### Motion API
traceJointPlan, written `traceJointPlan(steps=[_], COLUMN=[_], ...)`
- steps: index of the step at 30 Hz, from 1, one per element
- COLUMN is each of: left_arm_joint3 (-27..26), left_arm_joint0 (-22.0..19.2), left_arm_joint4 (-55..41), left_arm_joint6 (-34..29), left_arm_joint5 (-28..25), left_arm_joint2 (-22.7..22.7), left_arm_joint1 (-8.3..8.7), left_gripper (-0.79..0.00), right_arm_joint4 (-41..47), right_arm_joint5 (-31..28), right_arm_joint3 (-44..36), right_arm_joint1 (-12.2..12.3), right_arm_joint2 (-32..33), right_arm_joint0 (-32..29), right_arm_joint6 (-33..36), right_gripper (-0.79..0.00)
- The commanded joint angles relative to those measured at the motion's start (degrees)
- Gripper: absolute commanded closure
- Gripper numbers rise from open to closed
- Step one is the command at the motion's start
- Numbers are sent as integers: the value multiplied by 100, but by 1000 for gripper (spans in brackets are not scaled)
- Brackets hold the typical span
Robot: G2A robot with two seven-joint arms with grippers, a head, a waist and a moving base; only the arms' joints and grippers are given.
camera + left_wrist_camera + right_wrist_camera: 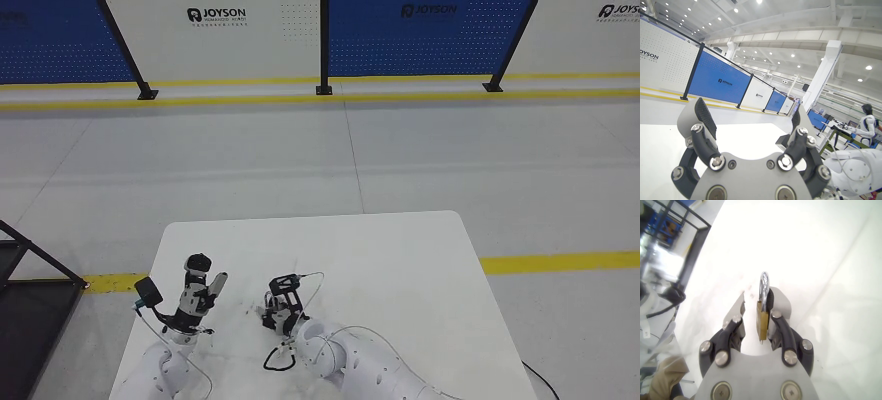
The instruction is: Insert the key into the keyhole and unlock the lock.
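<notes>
The lock (762,321) rested against one of the right fingers (781,302), which stood apart; the left fingers (704,113) gaped wide.

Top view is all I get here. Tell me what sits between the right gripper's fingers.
Observer: A brass padlock. It rests against one side of the open right gripper, with a gap on the other side.
Operator: Report the shackle.
Observer: The silver shackle points away from the wrist. It is seen edge-on, so I cannot tell whether it is latched.
Operator: Now check the left gripper.
Observer: The left gripper is open and empty. It is aimed out over the table toward the room.
</notes>
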Motion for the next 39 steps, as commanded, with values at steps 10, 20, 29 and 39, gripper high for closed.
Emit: traceJointPlan(steps=[10,20,29,39], left_arm_joint3=[-125,-414,-970,-1768], left_arm_joint0=[-1,193,538,1102], left_arm_joint4=[21,47,344,688], left_arm_joint6=[-84,-158,-98,-27], left_arm_joint5=[151,224,209,270], left_arm_joint2=[85,5,118,181], left_arm_joint1=[-34,-23,-27,-8], left_gripper=[-785,-785,-785,-785], right_arm_joint4=[-648,-1390,-2638,-2943], right_arm_joint5=[74,-78,-1111,-1901], right_arm_joint3=[-488,-1372,-4182,-5954], right_arm_joint1=[146,507,1309,1658], right_arm_joint2=[185,776,2471,3633], right_arm_joint0=[-276,-749,-2631,-4221], right_arm_joint6=[-195,-418,-922,-1497], right_gripper=[-785,-785,-785,-785])
